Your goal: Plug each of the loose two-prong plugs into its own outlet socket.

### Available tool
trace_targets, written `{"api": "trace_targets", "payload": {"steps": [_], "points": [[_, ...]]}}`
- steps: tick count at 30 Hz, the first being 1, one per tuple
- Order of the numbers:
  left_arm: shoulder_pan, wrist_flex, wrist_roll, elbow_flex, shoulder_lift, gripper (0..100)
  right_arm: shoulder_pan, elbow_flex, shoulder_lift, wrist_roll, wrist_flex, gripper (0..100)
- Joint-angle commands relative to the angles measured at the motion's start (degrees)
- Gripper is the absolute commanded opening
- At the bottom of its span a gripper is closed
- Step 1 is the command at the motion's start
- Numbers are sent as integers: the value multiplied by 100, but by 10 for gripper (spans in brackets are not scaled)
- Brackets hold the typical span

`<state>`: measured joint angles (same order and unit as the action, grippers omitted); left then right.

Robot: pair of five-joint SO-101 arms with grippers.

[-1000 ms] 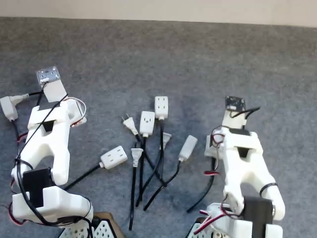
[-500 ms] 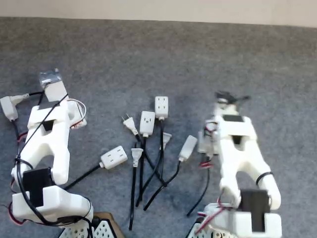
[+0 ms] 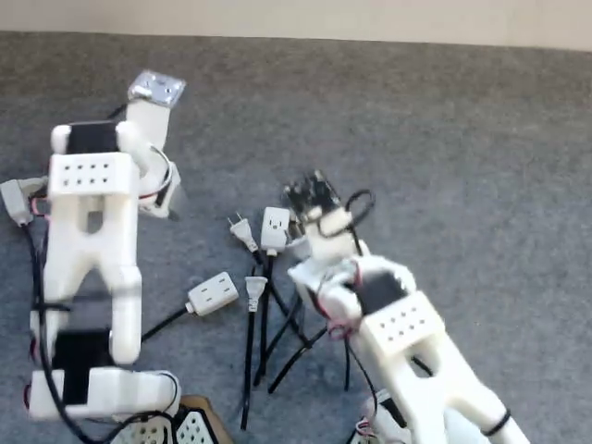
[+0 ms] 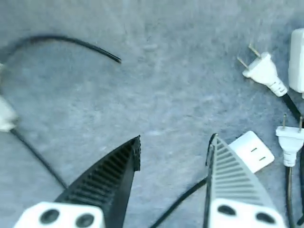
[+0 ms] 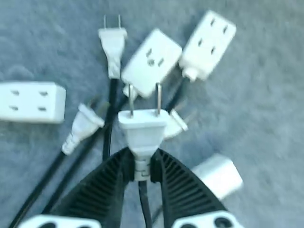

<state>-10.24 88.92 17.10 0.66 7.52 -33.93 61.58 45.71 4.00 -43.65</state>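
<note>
Right, the right gripper [image 5: 142, 167] is clenched on a white two-prong plug [image 5: 142, 129], pinching the narrow neck just behind the body; its black cord [image 5: 142, 202] runs back between the jaws. The plug hangs just short of the nearest socket block [image 5: 151, 61], both bare metal prongs pointing at it. That block lies skewed to the prongs, so I'd rotate the wrist until the blades line up with one slot pair before pushing. Its slots seem to face up, so the plug probably has to tip down into the face, not slide in flat. The block is loose on the grey table [image 3: 462, 139] and will likely skate away under push. The left gripper [image 4: 173, 141] is released, empty, hovering over bare table beside another outlet block [image 4: 250, 151]; it could brace the target. The grip on the neck is thin, so expect the plug to pivot; go slow. Two loose plugs [image 5: 113, 42] [image 5: 83, 124] lie just beside the target block, with a second block [image 5: 207, 39] touching it.
</note>
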Motion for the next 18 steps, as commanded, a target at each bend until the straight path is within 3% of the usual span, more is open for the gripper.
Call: {"api": "trace_targets", "payload": {"steps": [1, 5, 11, 18], "points": [[163, 149, 334, -154, 910, 239, -303, 708, 479, 79, 743, 14], [224, -308, 554, 875, 2018, 239, -716, 778, 488, 79, 743, 5], [541, -1714, 607, 3354, 3855, 308, -1042, 980, 541, 53, 734, 5], [760, -3033, -123, 5411, 5446, 327, -1455, 1103, 549, 44, 734, 5]]}}
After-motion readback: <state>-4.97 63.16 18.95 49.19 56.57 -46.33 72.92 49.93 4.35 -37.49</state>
